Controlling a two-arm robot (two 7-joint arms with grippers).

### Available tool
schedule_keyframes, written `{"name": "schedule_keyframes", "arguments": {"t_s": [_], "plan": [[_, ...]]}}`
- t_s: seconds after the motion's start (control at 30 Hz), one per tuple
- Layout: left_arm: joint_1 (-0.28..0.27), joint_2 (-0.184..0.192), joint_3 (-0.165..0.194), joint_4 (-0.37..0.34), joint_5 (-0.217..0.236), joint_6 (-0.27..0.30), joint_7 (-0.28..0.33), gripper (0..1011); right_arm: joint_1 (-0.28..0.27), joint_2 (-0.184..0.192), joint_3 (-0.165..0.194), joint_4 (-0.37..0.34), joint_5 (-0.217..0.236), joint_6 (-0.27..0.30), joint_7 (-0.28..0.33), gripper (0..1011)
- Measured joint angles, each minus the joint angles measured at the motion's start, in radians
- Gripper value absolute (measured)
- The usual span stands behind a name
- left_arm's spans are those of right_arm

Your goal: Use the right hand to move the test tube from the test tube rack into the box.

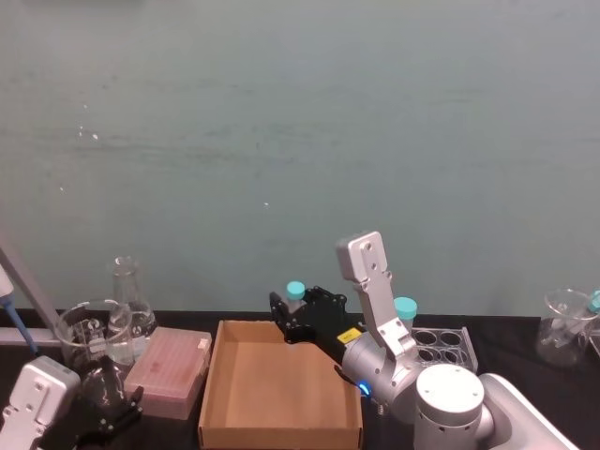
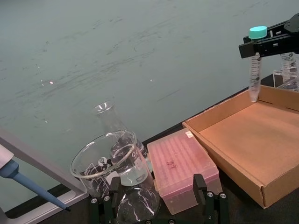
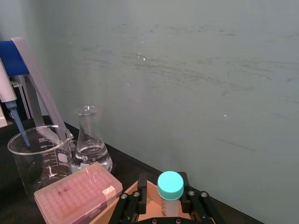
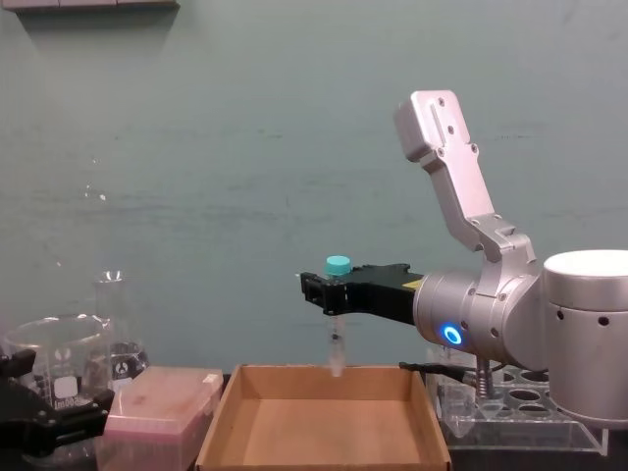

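Observation:
My right gripper is shut on the test tube just below its teal cap. The slim clear tube hangs upright, its conical tip just above the far wall of the brown cardboard box, near the box's back edge. The clear test tube rack stands to the right of the box, behind the silver arm. My left gripper rests low at the front left, fingers spread.
A pink tip box lies left of the cardboard box, with a beaker and a conical flask behind it. A wider teal-capped tube stands in the rack. Another beaker sits far right. A pipette stand is at the left.

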Motion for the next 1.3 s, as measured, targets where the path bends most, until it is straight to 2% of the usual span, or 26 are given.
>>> {"name": "schedule_keyframes", "arguments": {"t_s": [0.3, 0.33, 0.43, 0.57, 0.6, 0.7, 1.3], "plan": [[0.0, 0.0, 0.0, 0.0, 0.0, 0.0, 0.0, 1000, -0.001, 0.001, -0.001, -0.002, 0.001, 0.001, 0.0, 656], [0.0, 0.0, 0.0, 0.0, 0.0, 0.0, 0.0, 1000, -0.001, 0.001, -0.001, -0.002, 0.002, 0.002, 0.0, 715], [0.0, 0.0, 0.0, 0.0, 0.0, 0.0, 0.0, 1000, -0.001, 0.001, -0.001, -0.003, 0.002, 0.002, 0.0, 768], [0.0, 0.0, 0.0, 0.0, 0.0, 0.0, 0.0, 1000, -0.002, 0.002, -0.001, -0.003, 0.002, 0.003, 0.0, 915], [0.0, 0.0, 0.0, 0.0, 0.0, 0.0, 0.0, 1000, -0.002, 0.002, -0.001, -0.003, 0.002, 0.003, 0.0, 915], [0.0, 0.0, 0.0, 0.0, 0.0, 0.0, 0.0, 1000, -0.002, 0.002, -0.001, -0.004, 0.003, 0.003, 0.0, 1002], [0.0, 0.0, 0.0, 0.0, 0.0, 0.0, 0.0, 1000, -0.002, 0.002, -0.001, -0.004, 0.003, 0.003, 0.0, 1000]]}}
